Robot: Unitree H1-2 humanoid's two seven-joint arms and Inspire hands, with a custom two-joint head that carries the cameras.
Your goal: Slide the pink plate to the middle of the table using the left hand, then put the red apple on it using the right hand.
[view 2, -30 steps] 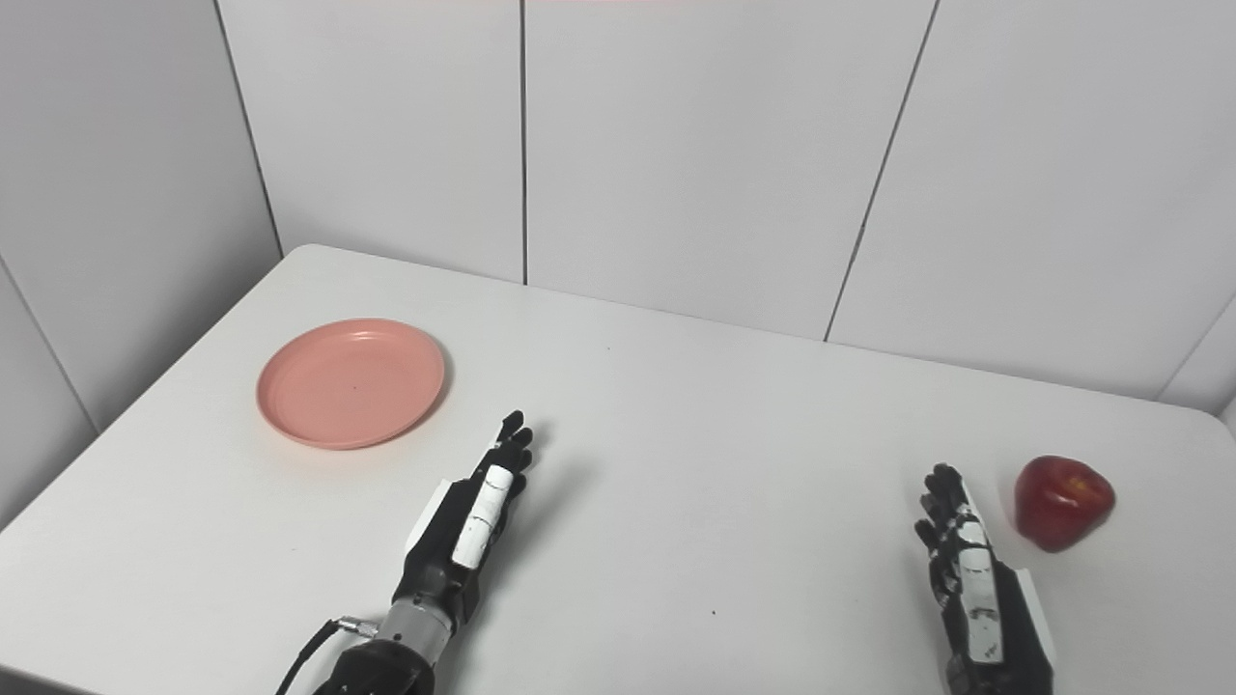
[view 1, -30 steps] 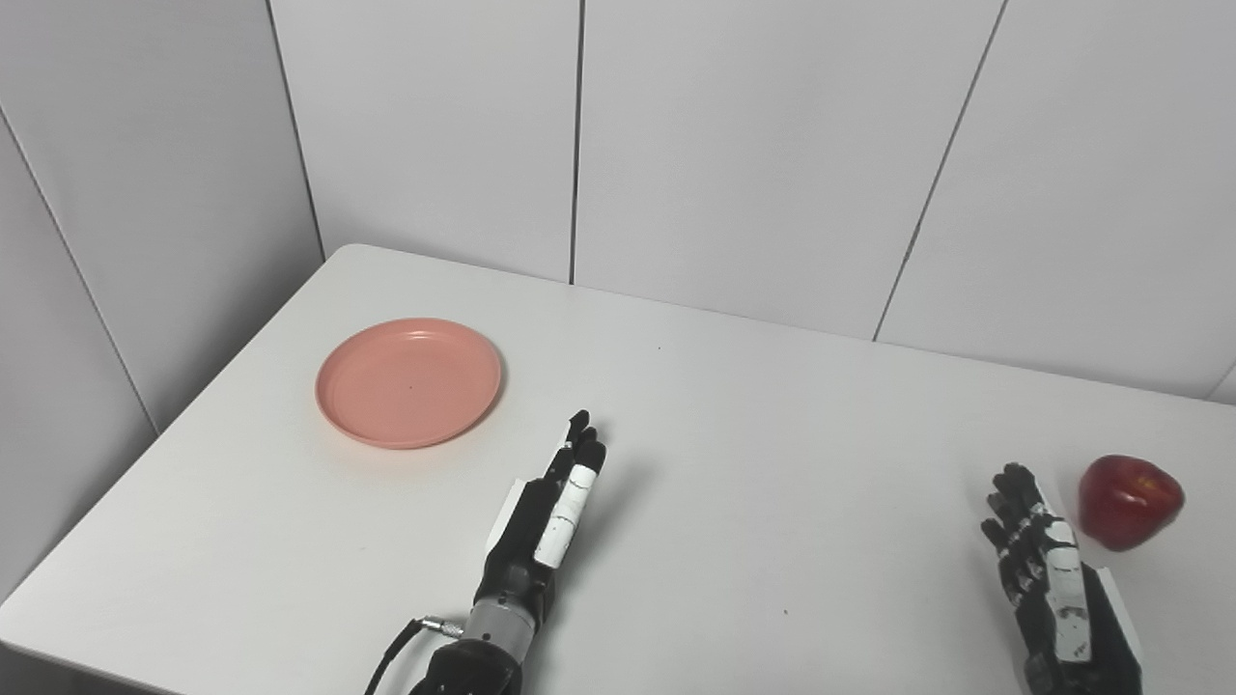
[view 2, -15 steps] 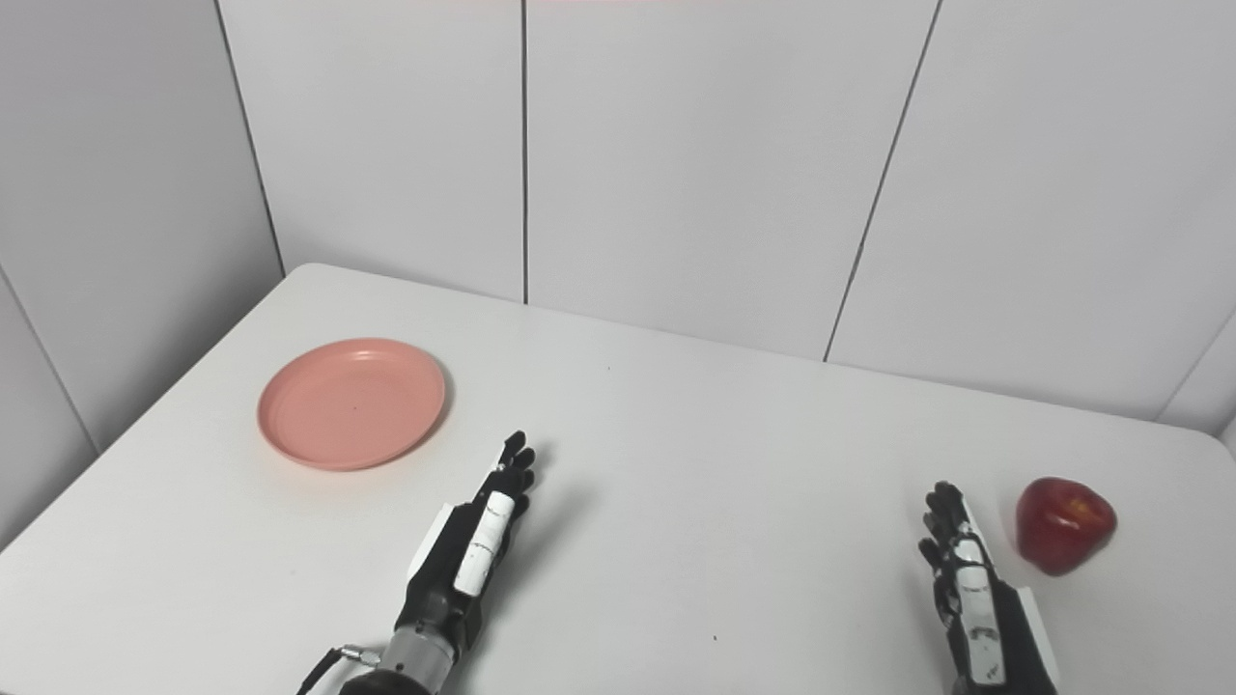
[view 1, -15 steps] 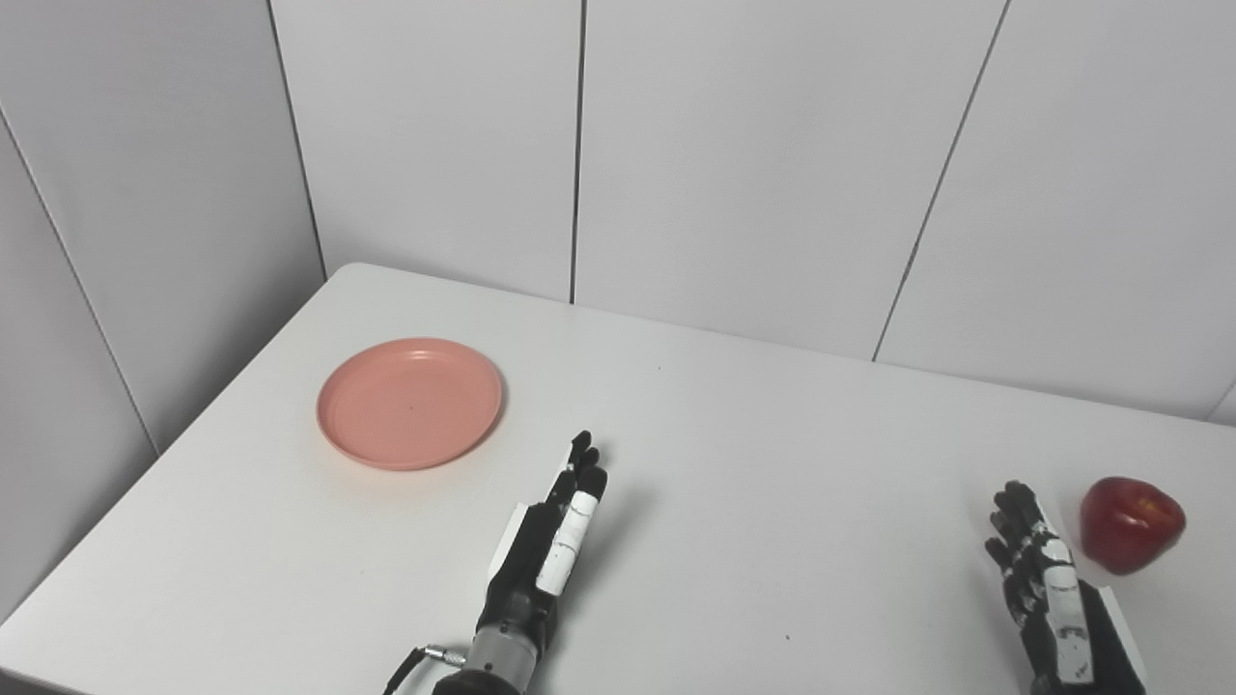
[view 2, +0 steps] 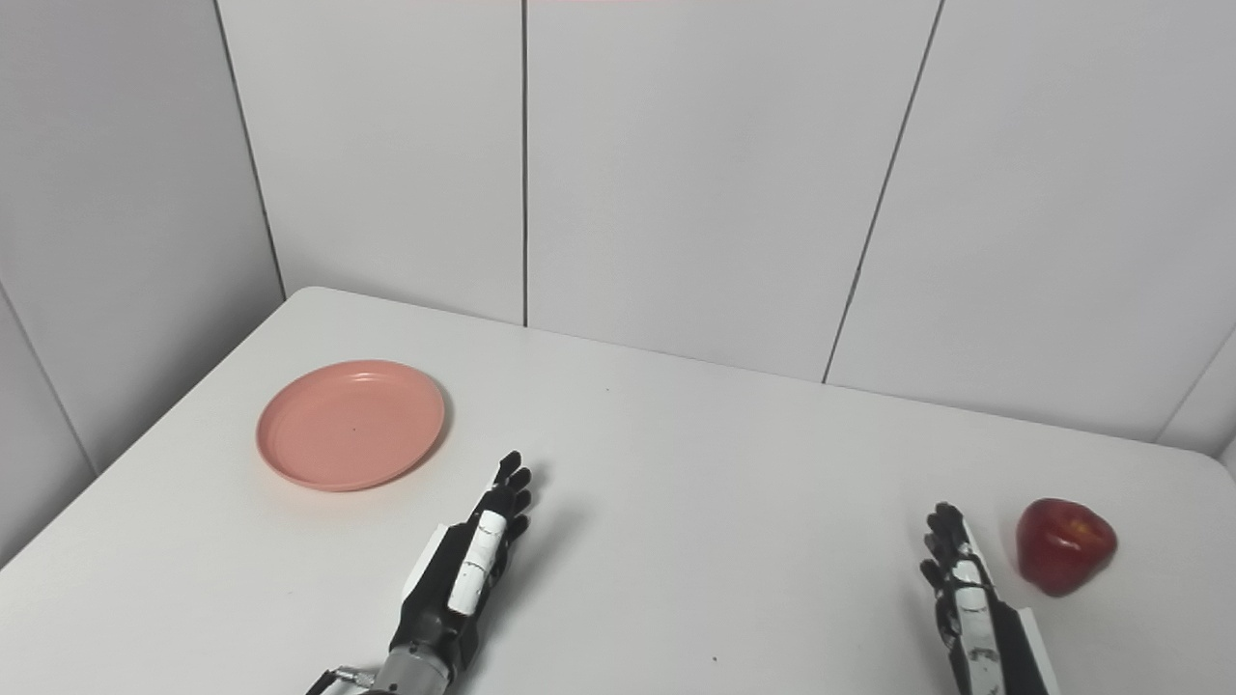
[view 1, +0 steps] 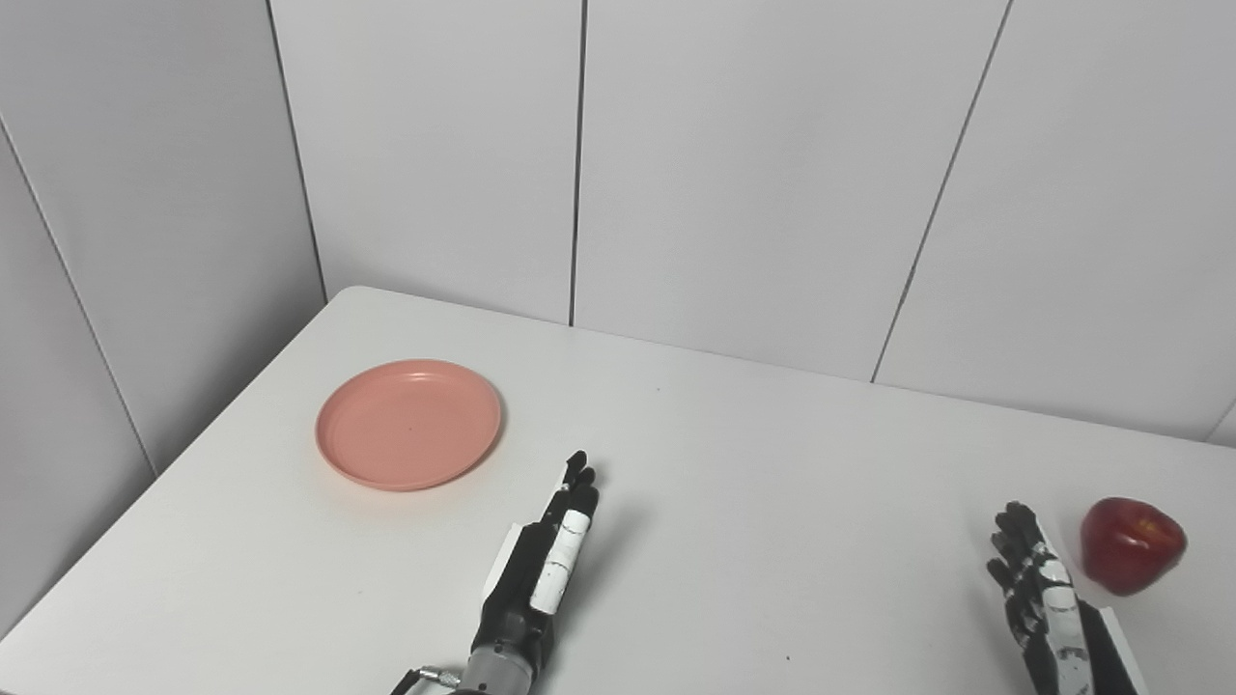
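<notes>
While the camera is tipping up, nothing on the table is moving.
The pink plate is sitting far left, the red apple far right; the left hand and right hand are waiting, fingers straight and together, holding nothing, so the slide is not starting yet.

Matt pink plate, probably plastic, glossy red apple, smooth matt white table

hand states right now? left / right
Left hand: open, fingers extended, holding nothing, short of the pink plate.
Right hand: open, holding nothing, beside the red apple, not touching it.
</notes>
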